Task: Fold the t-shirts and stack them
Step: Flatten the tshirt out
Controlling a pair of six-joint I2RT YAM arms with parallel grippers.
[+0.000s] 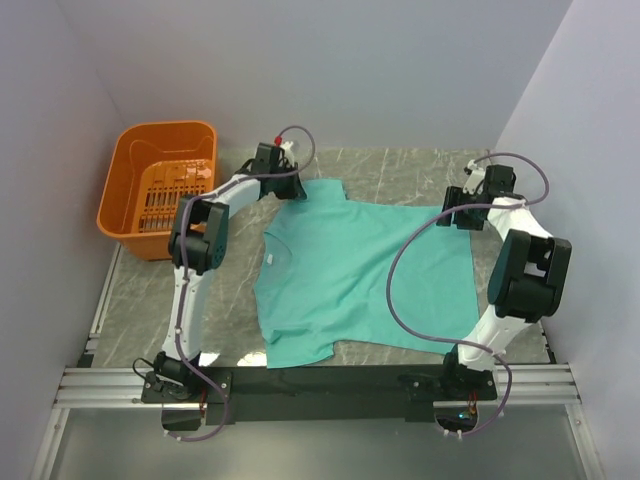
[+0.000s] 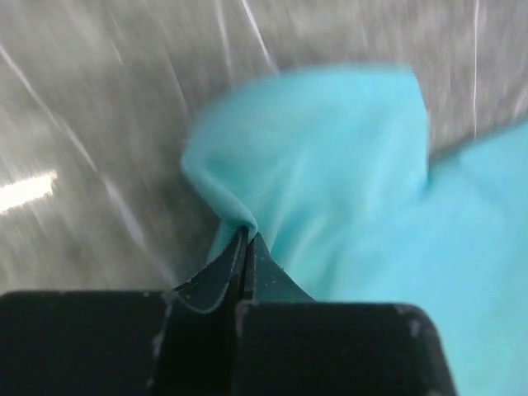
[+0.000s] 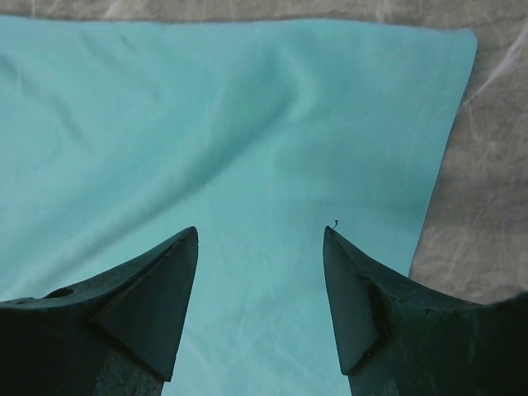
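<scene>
I hold the left fingers (image 2: pixel 216 285) clenched on the far sleeve of the teal t-shirt (image 1: pixel 360 270), which lies spread on the worktop (image 1: pixel 400 165). My right fingers (image 3: pixel 157 305) hover released over its far hem corner, placed, I judge, to grip for a matching first fold.

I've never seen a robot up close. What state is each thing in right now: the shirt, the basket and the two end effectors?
t-shirt: unfolded, spread flat on the table, far sleeve pinched up.
left end effector: shut on the t-shirt sleeve.
right end effector: open, over the far hem corner, gripping nothing.
orange basket: upright at the far left, no shirt in it.
</scene>
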